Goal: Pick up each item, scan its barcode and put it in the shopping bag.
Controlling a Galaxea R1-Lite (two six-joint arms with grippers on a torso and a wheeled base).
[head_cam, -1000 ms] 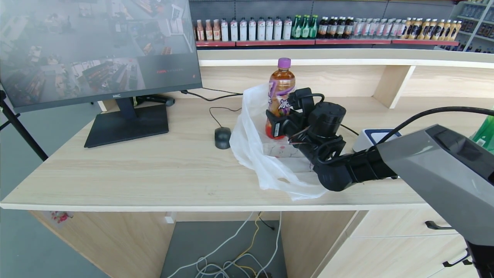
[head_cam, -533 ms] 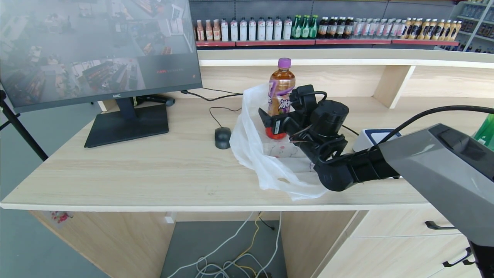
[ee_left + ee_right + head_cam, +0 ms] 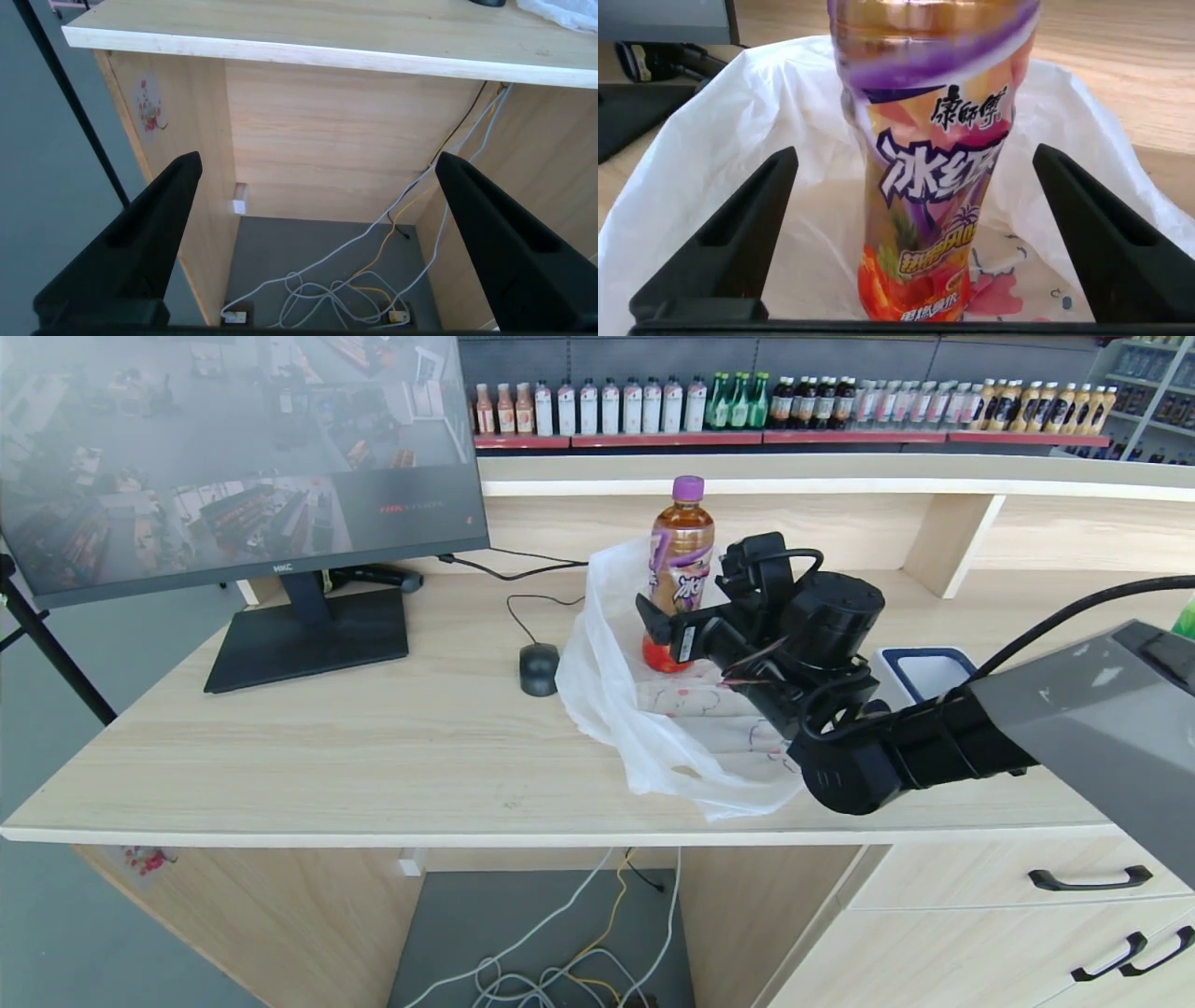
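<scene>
Right pincer (image 3: pixel 915 154) spread wide, pinching nothing, and the bottle (image 3: pixel 929 187) stands upright dead ahead, centred on its gap, base down inside the shopping bag (image 3: pixel 719 159) on the bench (image 3: pixel 373 737).

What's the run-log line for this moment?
right claw: open, facing bottle | bottle: upright in shopping bag | left claw: open, low before counter

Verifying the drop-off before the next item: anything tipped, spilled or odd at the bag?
Nothing stands out. The bottle stands upright and capped inside the shopping bag, with no spill visible. The right gripper is open, its fingers clear of the bottle on either side.
</scene>
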